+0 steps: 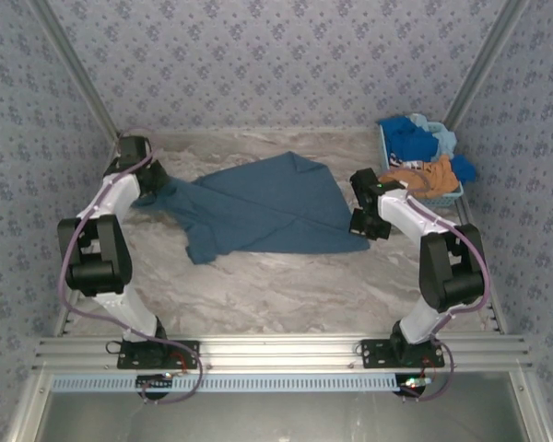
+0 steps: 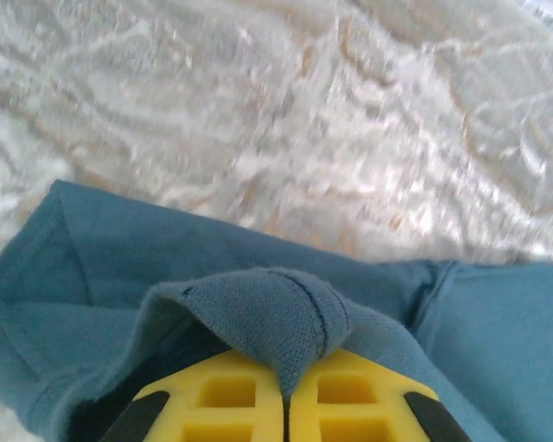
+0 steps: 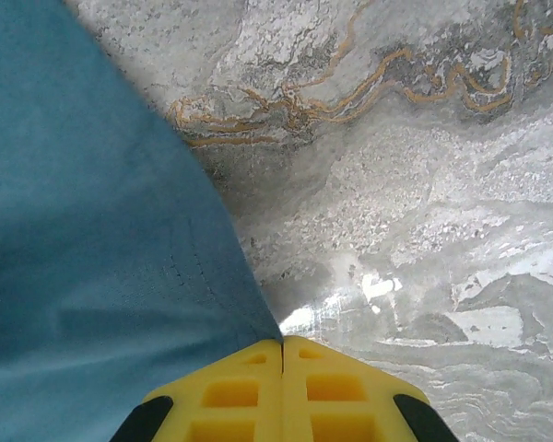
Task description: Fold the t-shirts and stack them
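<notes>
Top external view: slate-blue t-shirt [image 1: 267,207] lies spread but rumpled on the marbled table [image 1: 286,285], toward the far side, stretched between the two arms, with a diagonal crease across it. Its left edge runs to the left gripper [image 1: 155,191]; its near right corner runs to the right gripper [image 1: 364,224]. Left wrist view: yellow fingers [image 2: 221,405] stand all but together, with a hairline seam between them. A ribbed fold of the shirt's hem bunches up out of that seam, pinched at the tips, and the cloth around it hangs in loose folds above the table. Right wrist view: yellow fingers [image 3: 341,387] are closed flush, and a pointed corner of the shirt is drawn taut into the seam and clamped there. Bare marble shows to the right of it. Far right corner, top external view: basket [image 1: 383,147] holds a bright blue shirt [image 1: 407,138], a light blue shirt [image 1: 440,136] and an orange-brown shirt [image 1: 433,175], heaped and unfolded, close behind the right gripper and apart from the slate-blue t-shirt.
</notes>
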Tool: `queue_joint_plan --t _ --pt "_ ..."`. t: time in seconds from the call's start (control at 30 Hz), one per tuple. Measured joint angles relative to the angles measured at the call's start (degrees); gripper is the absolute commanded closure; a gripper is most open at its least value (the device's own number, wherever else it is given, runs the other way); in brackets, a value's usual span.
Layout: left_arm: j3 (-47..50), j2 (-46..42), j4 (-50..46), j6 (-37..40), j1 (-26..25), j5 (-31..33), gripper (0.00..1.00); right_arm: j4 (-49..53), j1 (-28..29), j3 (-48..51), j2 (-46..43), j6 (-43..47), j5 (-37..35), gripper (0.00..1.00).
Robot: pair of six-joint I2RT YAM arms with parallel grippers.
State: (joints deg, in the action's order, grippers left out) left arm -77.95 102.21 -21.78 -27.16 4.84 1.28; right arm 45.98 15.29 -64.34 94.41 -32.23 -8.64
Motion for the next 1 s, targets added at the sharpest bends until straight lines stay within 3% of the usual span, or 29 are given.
queue_joint_plan --t 0.07,0.13,0.17,0.33,0.5,0.63,1.0 --pt "-3.2 2.1 -1.0 -0.4 1.0 0.2 0.41 -0.1 -0.3 -0.1 0.0 0.3 0.6 1.00" --pt "-5.4 3.1 -2.6 -0.9 1.9 1.0 0.27 -0.2 -0.4 -0.3 0.0 0.6 1.4 1.00" --pt "-5.7 3.1 -3.3 -0.7 2.1 1.4 0.26 -0.3 -0.4 -0.5 0.0 0.7 1.9 1.00" --pt "-0.5 -2.5 -5.2 -0.3 -1.6 3.0 0.29 -0.5 -0.4 -0.7 0.1 1.3 4.4 1.00" --pt "12.6 -15.6 -8.2 -0.2 -16.4 3.1 0.30 -0.8 -0.4 -0.7 0.1 1.7 6.1 1.00" --pt "18.0 -18.0 -11.1 -1.1 -25.0 3.4 0.31 -1.3 -0.4 -0.5 0.1 2.2 7.2 1.00" --pt "19.3 -7.5 -13.8 -2.0 -28.5 7.5 0.51 -1.9 -0.7 0.6 0.1 3.2 8.3 1.00"
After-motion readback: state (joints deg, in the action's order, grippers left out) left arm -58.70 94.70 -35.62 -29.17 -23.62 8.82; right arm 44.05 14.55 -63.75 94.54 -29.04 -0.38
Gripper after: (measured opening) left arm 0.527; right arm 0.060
